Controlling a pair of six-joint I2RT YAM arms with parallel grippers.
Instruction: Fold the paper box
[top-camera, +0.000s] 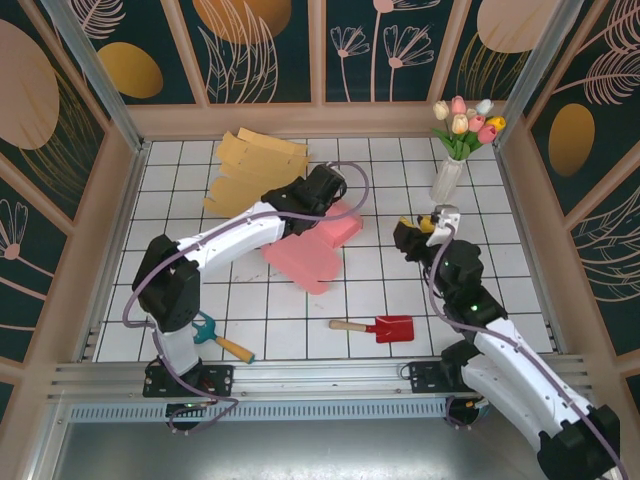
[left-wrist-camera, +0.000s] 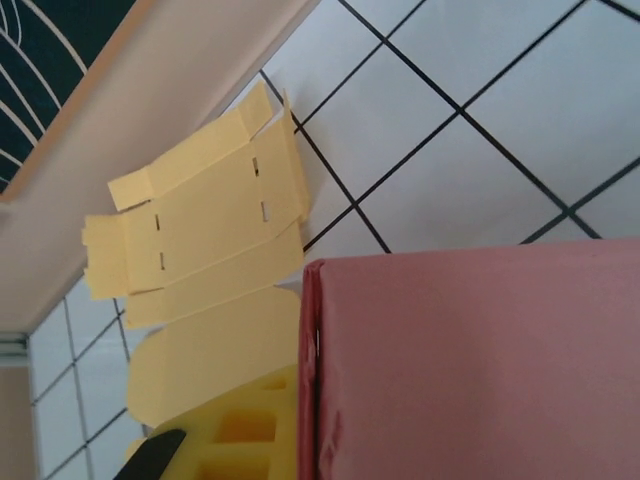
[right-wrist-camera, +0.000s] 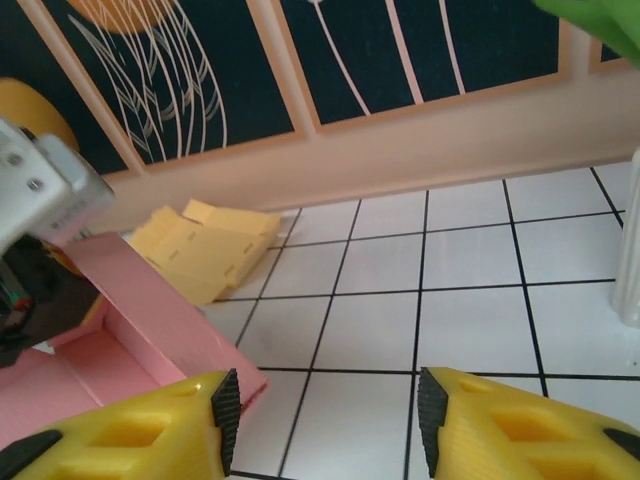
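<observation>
The pink paper box (top-camera: 308, 252) lies partly folded in the middle of the tiled table, one wall raised at its far right end (top-camera: 343, 228). My left gripper (top-camera: 332, 203) reaches over it from the left and is shut on that raised wall. In the left wrist view the pink wall (left-wrist-camera: 470, 360) stands right against my yellow finger (left-wrist-camera: 235, 430). My right gripper (top-camera: 410, 238) hovers just right of the box, open and empty. In the right wrist view its fingertips (right-wrist-camera: 228, 418) frame bare tile, and the box's corner (right-wrist-camera: 150, 320) is at the left.
Flat yellow box blanks (top-camera: 255, 170) are piled at the back left. A white vase of tulips (top-camera: 450, 178) stands at the back right. A red toy shovel (top-camera: 380, 327) lies near the front centre, a teal and orange tool (top-camera: 222, 340) at the front left.
</observation>
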